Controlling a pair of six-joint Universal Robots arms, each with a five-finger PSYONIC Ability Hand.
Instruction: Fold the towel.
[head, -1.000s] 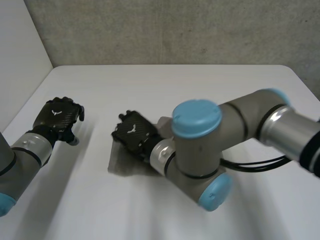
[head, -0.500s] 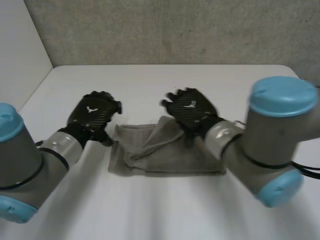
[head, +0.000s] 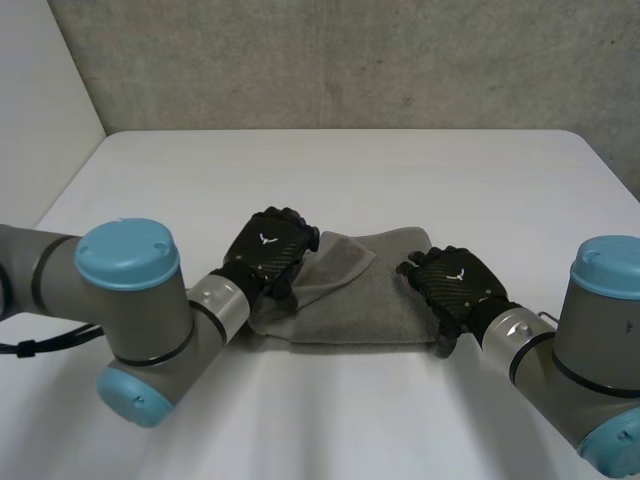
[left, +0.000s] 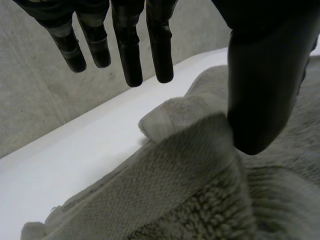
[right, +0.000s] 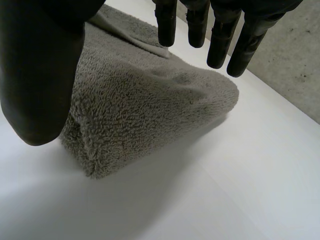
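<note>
A rumpled grey terry towel lies partly folded near the middle of the white table. The robot's black left hand hangs over the towel's left end, fingers straight and spread, gripping nothing. The black right hand hovers at the right-hand end, its fingers likewise extended and empty.
</note>
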